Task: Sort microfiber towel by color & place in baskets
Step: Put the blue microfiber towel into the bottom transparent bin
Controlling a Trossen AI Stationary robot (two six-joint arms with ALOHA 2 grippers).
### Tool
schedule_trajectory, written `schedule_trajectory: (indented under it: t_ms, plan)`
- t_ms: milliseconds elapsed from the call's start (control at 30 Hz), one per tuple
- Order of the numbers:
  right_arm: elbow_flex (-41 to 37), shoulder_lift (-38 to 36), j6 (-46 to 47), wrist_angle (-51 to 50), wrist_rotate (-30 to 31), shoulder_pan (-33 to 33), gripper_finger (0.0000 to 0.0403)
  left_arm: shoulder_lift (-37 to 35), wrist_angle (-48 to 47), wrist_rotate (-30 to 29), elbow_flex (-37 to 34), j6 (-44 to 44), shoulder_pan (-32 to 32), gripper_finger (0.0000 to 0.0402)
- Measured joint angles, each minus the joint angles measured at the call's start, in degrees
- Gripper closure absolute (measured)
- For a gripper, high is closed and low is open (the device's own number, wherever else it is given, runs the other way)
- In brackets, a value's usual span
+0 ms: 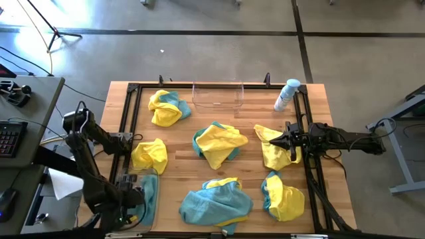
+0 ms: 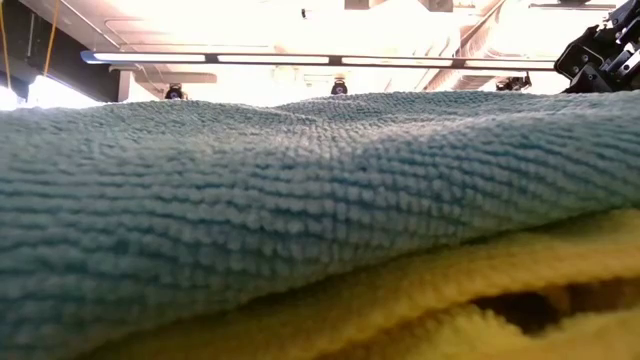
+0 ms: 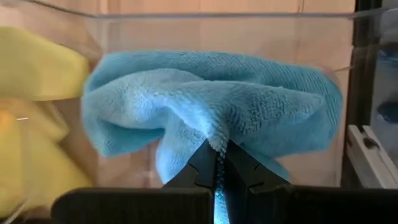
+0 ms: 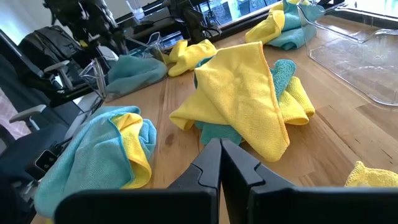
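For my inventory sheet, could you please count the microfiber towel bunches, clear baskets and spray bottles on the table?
Microfiber towel bunches: 7
Clear baskets: 2
Spray bottle: 1
Total: 10

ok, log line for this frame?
left gripper: shut on teal towel in near-left bin | right gripper: shut, empty, over yellow towel

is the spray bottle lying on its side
No, in the high view the spray bottle stands upright near the table's far right corner.

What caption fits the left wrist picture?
Left pincer shut on a teal towel inside a clear basket.
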Motion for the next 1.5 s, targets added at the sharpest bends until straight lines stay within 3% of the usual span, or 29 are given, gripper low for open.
schedule_trajectory:
  t_ms: [233, 533, 867, 1000, 1167, 1500]
  plan:
    - [0.0, 0.0, 0.0, 0.0, 0.0, 0.0, 0.0403, 0.0, 12.5, 1.8, -7.4, -2.8, 0.0, 0.0401]
    - [0.0, 0.0, 0.0, 0.0, 0.0, 0.0, 0.0403, 0.0, 16.3, 2.3, -11.8, -4.9, 0.0, 0.0397]
    - [0.0, 0.0, 0.0, 0.0, 0.0, 0.0, 0.0403, 0.0, 18.6, 2.5, -11.5, -3.7, 0.0, 0.0315]
    - [0.0, 0.0, 0.0, 0.0, 0.0, 0.0, 0.0403, 0.0, 16.1, 6.1, -9.9, -0.9, 0.6, 0.0287]
    - [0.0, 0.0, 0.0, 0.0, 0.0, 0.0, 0.0403, 0.0, 7.2, 11.2, -6.2, -0.8, 1.7, 0.028]
    - [0.0, 0.0, 0.0, 0.0, 0.0, 0.0, 0.0403, 0.0, -4.3, 10.7, 4.4, 3.3, 1.9, 0.028]
